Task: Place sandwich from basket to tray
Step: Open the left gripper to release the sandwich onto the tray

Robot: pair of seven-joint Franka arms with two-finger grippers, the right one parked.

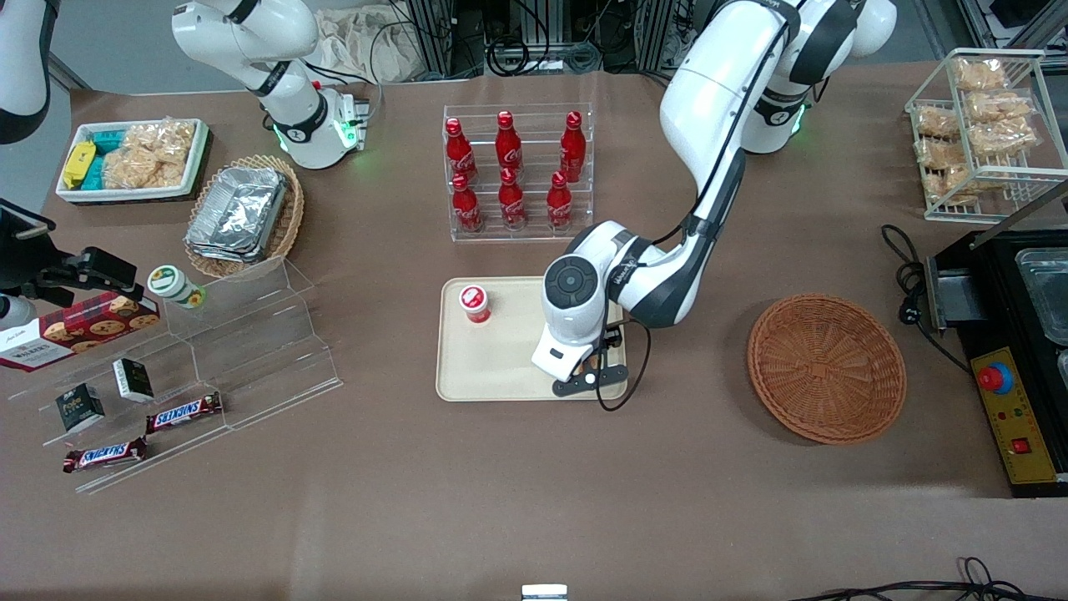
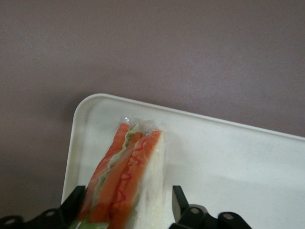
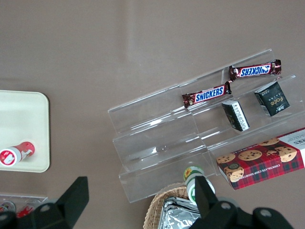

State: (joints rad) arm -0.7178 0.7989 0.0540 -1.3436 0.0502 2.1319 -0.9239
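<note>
The sandwich (image 2: 136, 167), a wrapped cream-bread wedge with an orange and green filling edge, lies on the cream tray (image 2: 228, 157) near one rounded corner. My left gripper (image 2: 127, 192) is low over it, open, with one finger on each side. One finger (image 2: 177, 200) stands clear of the bread. In the front view the gripper (image 1: 594, 369) hangs over the tray (image 1: 492, 367) at its corner nearest the camera, toward the working arm's end, and the hand hides the sandwich. The round reddish-brown basket (image 1: 826, 367) stands beside the tray toward the working arm's end, with nothing in it.
A small red-capped cup (image 1: 474, 302) lies on the tray, farther from the camera. A clear rack of red cola bottles (image 1: 513, 171) stands farther back. A clear stepped shelf with snack bars (image 1: 183, 413) lies toward the parked arm's end. A black appliance (image 1: 1014, 367) is past the basket.
</note>
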